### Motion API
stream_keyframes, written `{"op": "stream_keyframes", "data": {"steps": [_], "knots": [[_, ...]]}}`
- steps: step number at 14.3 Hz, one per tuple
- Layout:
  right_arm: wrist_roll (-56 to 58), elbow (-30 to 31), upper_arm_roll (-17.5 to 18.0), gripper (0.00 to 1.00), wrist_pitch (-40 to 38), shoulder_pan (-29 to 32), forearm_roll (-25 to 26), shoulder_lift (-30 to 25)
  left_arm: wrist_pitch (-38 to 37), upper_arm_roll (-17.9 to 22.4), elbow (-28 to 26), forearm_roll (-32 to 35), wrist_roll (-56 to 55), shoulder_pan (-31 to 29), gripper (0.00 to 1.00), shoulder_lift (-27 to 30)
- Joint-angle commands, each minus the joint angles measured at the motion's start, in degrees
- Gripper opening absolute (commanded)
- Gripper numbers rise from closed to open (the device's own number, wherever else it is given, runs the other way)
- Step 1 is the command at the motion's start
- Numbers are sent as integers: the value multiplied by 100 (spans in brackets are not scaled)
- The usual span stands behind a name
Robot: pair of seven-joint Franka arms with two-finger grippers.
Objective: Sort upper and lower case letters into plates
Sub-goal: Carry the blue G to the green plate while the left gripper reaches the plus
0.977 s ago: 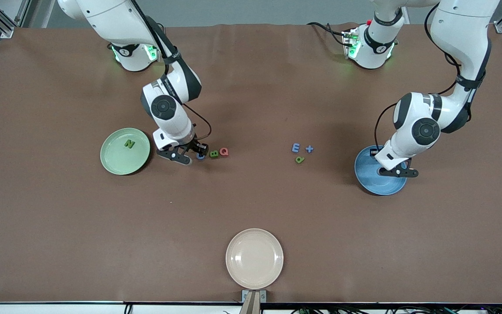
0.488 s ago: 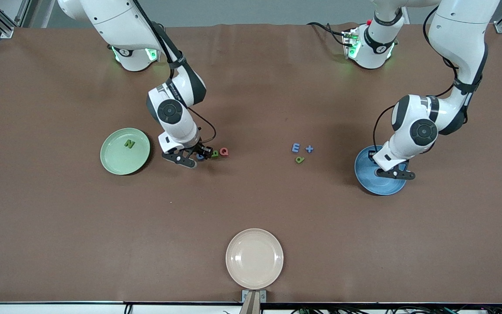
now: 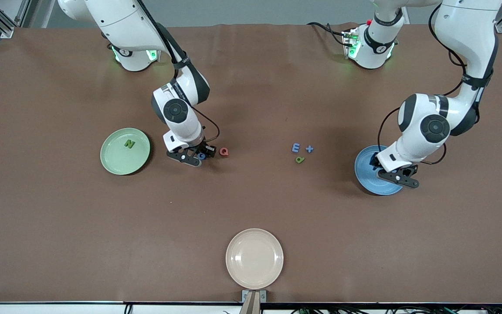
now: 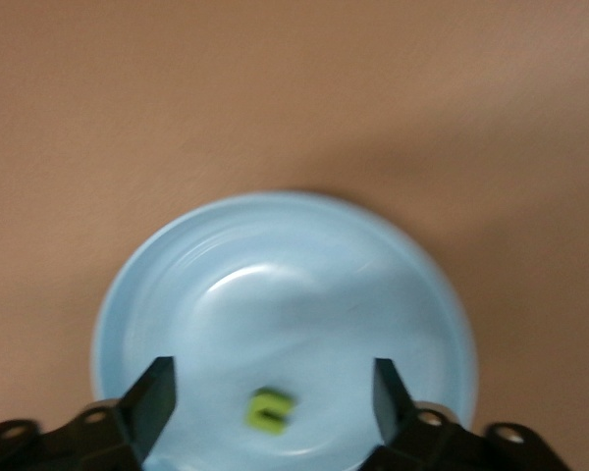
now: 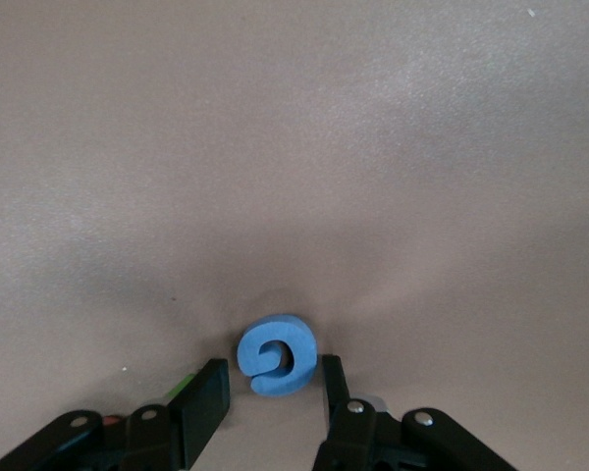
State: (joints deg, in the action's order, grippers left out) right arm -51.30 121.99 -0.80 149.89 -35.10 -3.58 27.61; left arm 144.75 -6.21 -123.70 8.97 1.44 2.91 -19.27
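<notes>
My right gripper is low on the table with its jaws open around a blue G; one finger touches the G, the other stands apart. A sliver of a green letter shows by that finger. A red Q lies beside the G. The pale green plate holds a green N. My left gripper hangs open over the blue plate, where a small green letter lies under the open jaws.
A blue E, a blue plus-like t and a green a lie together mid-table. A cream plate sits near the table's edge closest to the front camera.
My left gripper opened and the green letter now lies in the blue plate. My right gripper shifted toward the Q, covered the green B, and its jaws narrowed around the G.
</notes>
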Motion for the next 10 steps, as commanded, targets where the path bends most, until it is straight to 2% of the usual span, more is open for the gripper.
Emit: {"op": "stream_keyframes", "data": {"steps": [1, 4, 10], "knots": [[-99, -26, -60, 34, 23, -58, 6, 87, -78, -485, 179, 8, -1570, 17, 100, 20], [-99, -34, -60, 34, 31, -23, 15, 87, -78, -864, 425, 17, -2830, 183, 100, -173], [-55, -87, -69, 28, 49, 12, 24, 87, -96, -882, 242, 52, -4650, 912, 100, -217]]}}
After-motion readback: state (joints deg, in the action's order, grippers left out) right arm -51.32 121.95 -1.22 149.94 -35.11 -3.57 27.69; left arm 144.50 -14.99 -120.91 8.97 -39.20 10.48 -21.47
